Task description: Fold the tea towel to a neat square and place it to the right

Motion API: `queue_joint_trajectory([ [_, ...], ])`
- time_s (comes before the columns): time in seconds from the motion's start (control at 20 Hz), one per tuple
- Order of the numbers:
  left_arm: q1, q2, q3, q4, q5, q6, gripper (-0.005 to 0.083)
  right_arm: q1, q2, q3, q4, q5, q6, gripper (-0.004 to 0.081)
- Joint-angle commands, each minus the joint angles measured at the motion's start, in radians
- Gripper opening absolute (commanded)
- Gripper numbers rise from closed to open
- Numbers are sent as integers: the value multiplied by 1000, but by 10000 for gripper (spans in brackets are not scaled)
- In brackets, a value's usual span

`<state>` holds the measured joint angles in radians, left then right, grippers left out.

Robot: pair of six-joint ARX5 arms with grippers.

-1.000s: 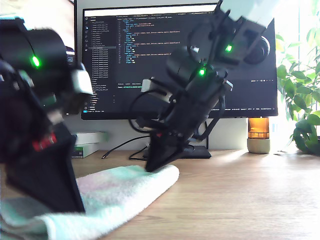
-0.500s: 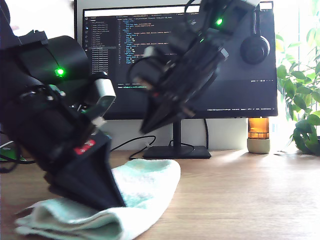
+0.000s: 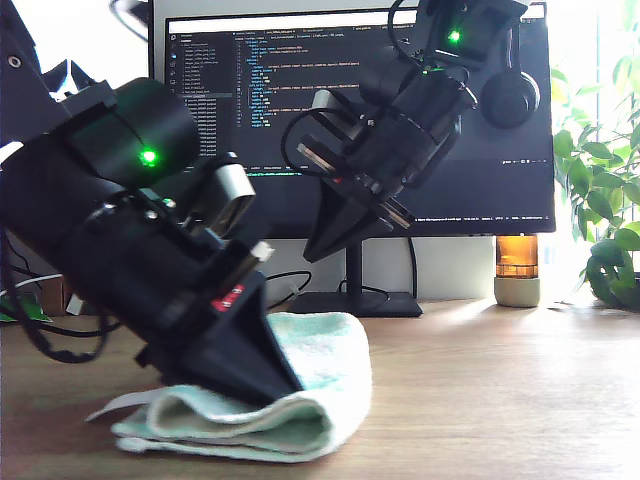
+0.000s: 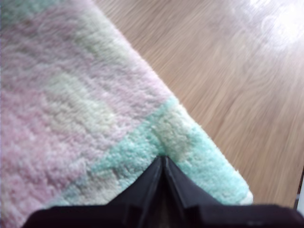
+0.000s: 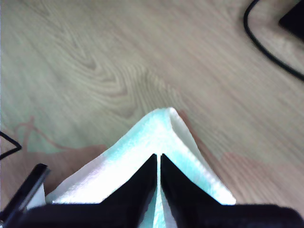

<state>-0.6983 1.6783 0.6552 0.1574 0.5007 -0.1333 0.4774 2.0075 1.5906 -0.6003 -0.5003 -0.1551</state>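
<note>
Towel (image 3: 322, 362) looks folded, at 7 o'clock in the exterior view; placing aside is left. My first gripper (image 3: 286, 392) presses it, jaws closed. My second gripper (image 3: 316, 250) hangs above, closed and empty.

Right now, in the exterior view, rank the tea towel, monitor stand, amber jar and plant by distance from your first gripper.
1. the tea towel, directly under my first gripper.
2. the monitor stand, behind the towel.
3. the amber jar, toward the exterior view's right.
4. the plant, at the exterior view's right edge.
</note>
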Motion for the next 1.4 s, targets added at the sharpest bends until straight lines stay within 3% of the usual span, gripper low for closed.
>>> queue_joint_trajectory([
  [0.0, -16, 50, -32, 30, -10, -29, -24, 6, 18, -4, -3, -21, -3, -12],
  [0.5, 3, -92, -21, 20, 5, 23, -24, 6, -32, -4, -11, -23, -30, -12],
  [0.75, 19, -225, -21, -150, -23, 234, -24, 6, -98, -5, -50, 63, -81, -12],
  [0.9, 55, -283, -21, -244, -46, 330, -24, 6, -136, -16, -82, 73, -115, -12],
  [1.1, 100, -349, -21, -275, -31, 379, -24, 7, -237, -141, -23, 99, -138, -12],
  [1.35, 103, -437, -21, -402, 0, 449, -24, 8, -460, -430, 142, 98, -156, -12],
])
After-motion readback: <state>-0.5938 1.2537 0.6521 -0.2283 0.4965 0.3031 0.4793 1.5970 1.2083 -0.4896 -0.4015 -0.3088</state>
